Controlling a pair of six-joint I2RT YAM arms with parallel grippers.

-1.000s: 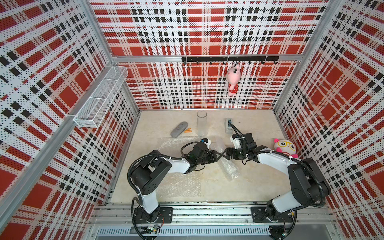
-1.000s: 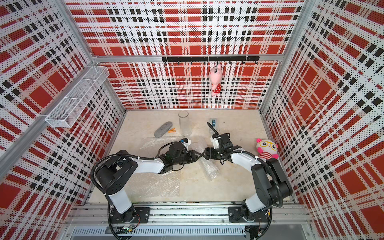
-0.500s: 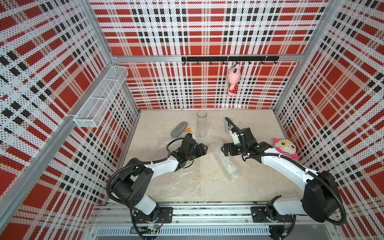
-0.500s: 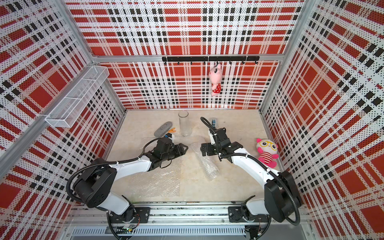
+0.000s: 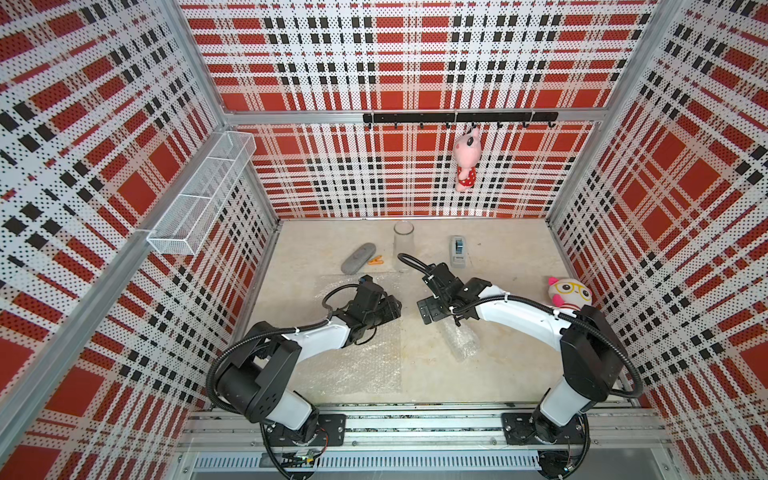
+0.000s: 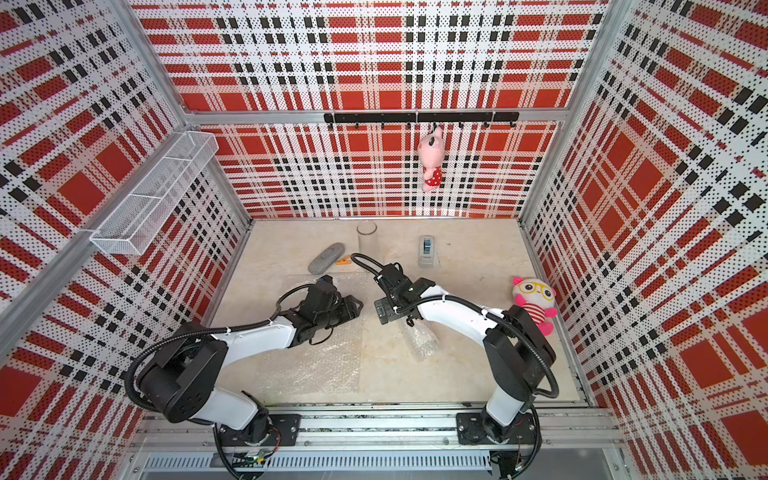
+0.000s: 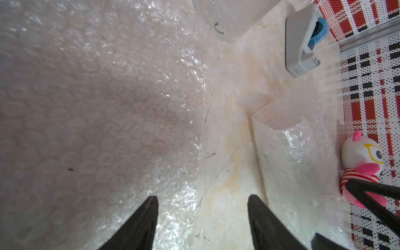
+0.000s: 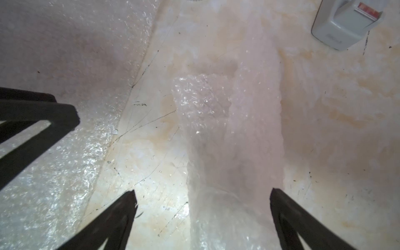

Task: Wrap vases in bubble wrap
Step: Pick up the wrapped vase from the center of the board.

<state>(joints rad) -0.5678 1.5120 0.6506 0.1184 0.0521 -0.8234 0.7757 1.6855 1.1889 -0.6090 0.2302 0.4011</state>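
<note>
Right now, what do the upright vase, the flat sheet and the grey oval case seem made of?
Upright vase: clear, smooth glass or hard plastic; its wall is see-through. Flat sheet: glossy clear plastic film, bubble wrap by its rows of small bubbles and glints. Grey oval case: matte speckled grey, perhaps fabric-covered; too small to tell.

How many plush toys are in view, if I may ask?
2: one pink toy hangs from the black hook rail; one white-faced toy sits at the right edge of the table.
</note>
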